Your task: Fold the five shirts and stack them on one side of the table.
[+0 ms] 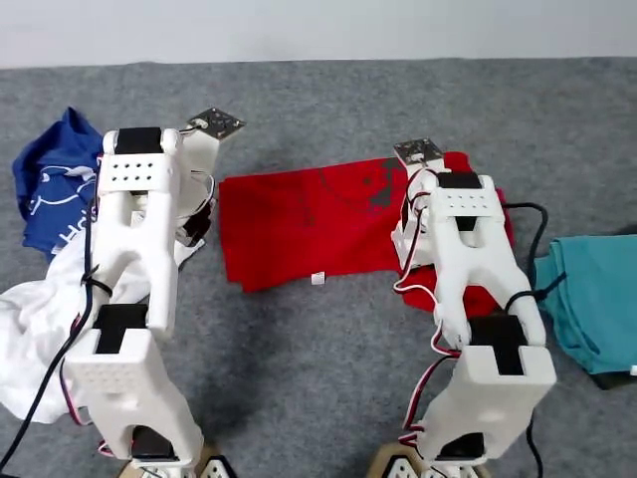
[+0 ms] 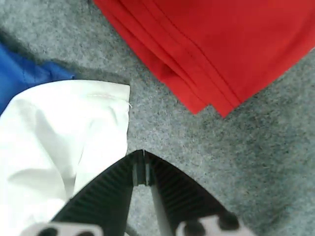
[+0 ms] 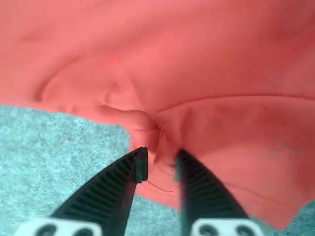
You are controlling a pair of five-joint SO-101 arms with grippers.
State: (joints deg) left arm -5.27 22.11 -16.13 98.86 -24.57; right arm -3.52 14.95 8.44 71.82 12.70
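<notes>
A red shirt (image 1: 299,224) lies partly folded at the middle of the grey table, its layered corner (image 2: 206,98) seen in the left wrist view. My right gripper (image 3: 158,164) sits at the shirt's right end, closing on a bunched fold of the red shirt (image 3: 197,64) near its edge. My left gripper (image 2: 141,169) is shut with nothing in it, just above the carpet between the red shirt and a crumpled white shirt (image 2: 54,132). The white shirt (image 1: 35,319) lies at the left under the left arm, with a blue shirt (image 1: 55,184) behind it.
A teal shirt (image 1: 592,294) lies folded at the table's right edge, with a dark edge (image 1: 607,378) showing under it. Bare grey carpet (image 1: 318,368) spreads between the two arm bases and along the far side.
</notes>
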